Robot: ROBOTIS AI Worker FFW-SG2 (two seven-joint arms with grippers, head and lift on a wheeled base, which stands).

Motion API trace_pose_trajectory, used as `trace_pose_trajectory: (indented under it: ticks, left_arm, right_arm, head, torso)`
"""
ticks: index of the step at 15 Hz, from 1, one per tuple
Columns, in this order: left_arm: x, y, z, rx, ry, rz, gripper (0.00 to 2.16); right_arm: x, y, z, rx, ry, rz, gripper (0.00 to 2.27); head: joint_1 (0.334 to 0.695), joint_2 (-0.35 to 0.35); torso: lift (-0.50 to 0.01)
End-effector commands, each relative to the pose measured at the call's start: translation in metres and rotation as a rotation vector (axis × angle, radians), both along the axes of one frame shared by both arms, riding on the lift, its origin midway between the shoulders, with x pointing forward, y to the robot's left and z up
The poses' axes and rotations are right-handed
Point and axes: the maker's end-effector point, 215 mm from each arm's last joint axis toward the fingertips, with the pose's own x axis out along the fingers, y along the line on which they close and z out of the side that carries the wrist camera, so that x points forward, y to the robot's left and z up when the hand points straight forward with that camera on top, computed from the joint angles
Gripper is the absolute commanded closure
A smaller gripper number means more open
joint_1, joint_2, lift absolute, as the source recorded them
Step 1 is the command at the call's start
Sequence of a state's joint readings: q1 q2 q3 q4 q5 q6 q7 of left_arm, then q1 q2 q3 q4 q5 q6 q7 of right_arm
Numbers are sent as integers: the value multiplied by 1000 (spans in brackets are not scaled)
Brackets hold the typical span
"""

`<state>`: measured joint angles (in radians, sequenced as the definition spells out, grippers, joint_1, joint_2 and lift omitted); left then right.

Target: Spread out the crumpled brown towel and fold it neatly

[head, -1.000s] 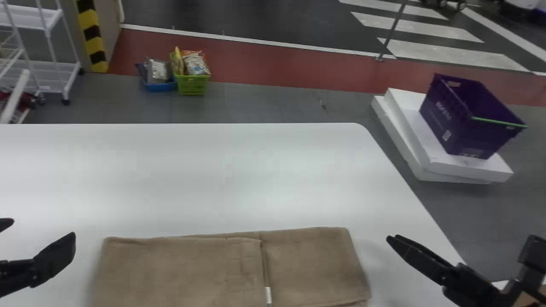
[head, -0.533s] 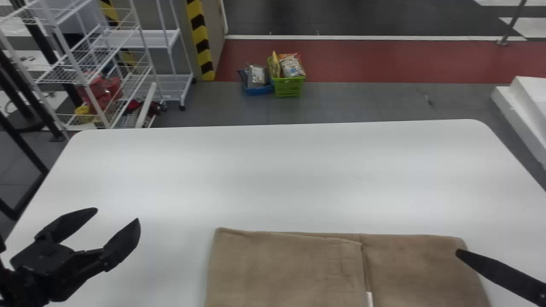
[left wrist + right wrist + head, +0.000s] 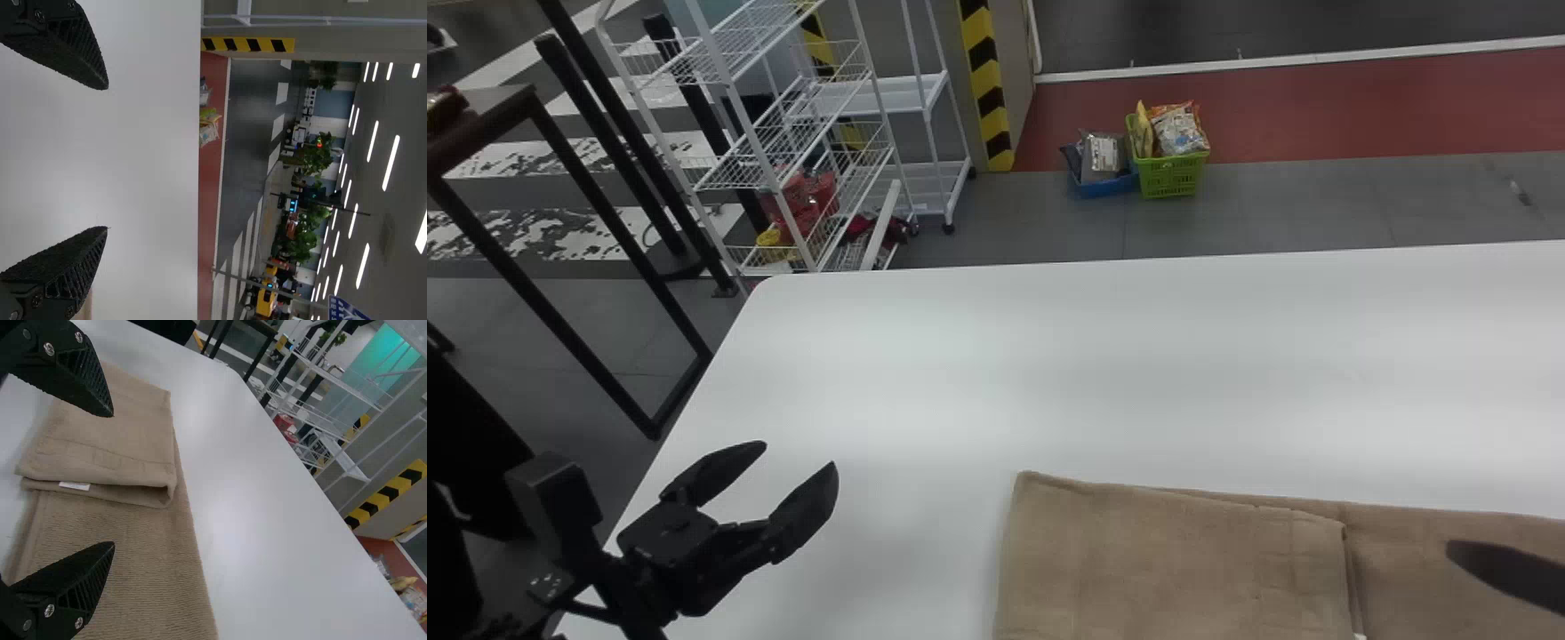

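Observation:
The brown towel (image 3: 1174, 569) lies flat on the white table, its left part doubled over with the flap's edge along a seam. In the right wrist view, the folded layer of the towel (image 3: 113, 447) has a small white tag (image 3: 74, 485) at its edge. Left of the towel, apart from it, my left gripper (image 3: 800, 455) is open and empty; the left wrist view has the left gripper (image 3: 107, 158) with its fingers wide apart. One finger of my right gripper (image 3: 1507, 573) is over the towel's right part. Both fingers of the right gripper (image 3: 113, 479) stand apart above the cloth, holding nothing.
The white table (image 3: 1138, 356) stretches beyond the towel. Past its far edge are a white wire rack (image 3: 783, 160), a green basket (image 3: 1172, 176) and a blue basket (image 3: 1107, 187) on the floor. A dark-framed table (image 3: 485, 111) stands at the far left.
The head view has swung left. My right gripper has moved leftward from beside the towel to over its right part; the left gripper has drawn farther from the towel's left edge. The towel looks unchanged.

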<state>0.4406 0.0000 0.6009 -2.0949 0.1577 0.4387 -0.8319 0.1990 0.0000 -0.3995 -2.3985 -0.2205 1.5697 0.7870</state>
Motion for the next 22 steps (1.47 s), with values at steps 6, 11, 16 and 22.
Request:
trace_pose_trajectory:
  ticks: [6, 11, 16, 22]
  left_arm:
    - [-6, 9, 2, -11, -6, -6, 60]
    - [-8, 12, 1, -15, -3, -4, 60]
    - [-5, 9, -3, -17, 1, -7, 60]
    - [-7, 15, -11, -26, 13, 2, 60]
  right_arm:
    - [59, 34, 53, -122, -149, 46, 218]
    - [46, 40, 40, -144, -125, 88, 218]
    - [32, 31, 38, -178, -126, 80, 167]
    - [17, 25, 12, -252, -73, 75, 147]
  head:
    - [695, 267]
    - [695, 311]
    - [695, 311]
    - [695, 300]
  torso:
    - [-128]
    - [-128]
    - [-128]
    - [-128]
